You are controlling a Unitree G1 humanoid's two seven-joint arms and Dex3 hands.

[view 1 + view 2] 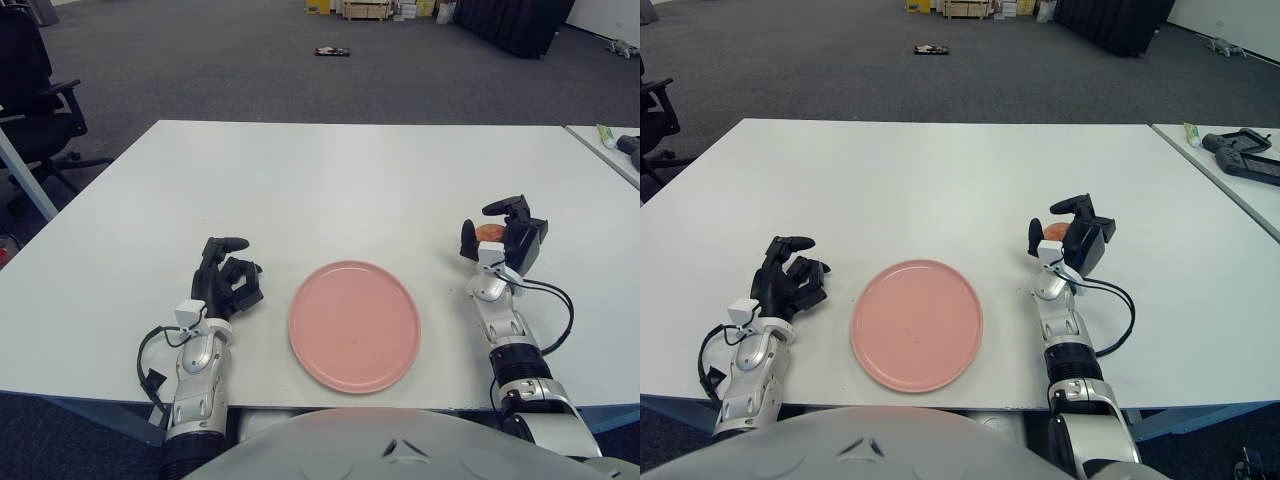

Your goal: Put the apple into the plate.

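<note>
- A white rectangular surface (330, 180) fills most of the view, with grey carpeted floor (220, 70) beyond its far edge.
- A round, flat, pale pink plate (354, 325) lies near the front edge of the surface, about midway between the left and right edges. Nothing lies on it.
- The right hand (498, 238), black-fingered on a silver and white forearm, is to the right of the plate, toward the right edge of the surface and a little farther from the front edge than the plate.
- Its fingers are closed around a small, round, reddish-orange apple (488, 232). Only a sliver of the fruit shows between the dark fingers.
- The apple is in that grip, well apart from the plate and to its right. Whether it touches the surface cannot be told.
- A black cable (555, 315) loops out from the right forearm over the surface toward the right edge.
- The left hand (229, 280), also black-fingered, shows just left of the plate near the front edge. Its fingers are curled inward and hold nothing.
- A black office chair (35, 95) stands on the floor past the left edge of the surface.
- A second white table (1230, 165) shows at the far right, carrying a dark device (1242, 150).
</note>
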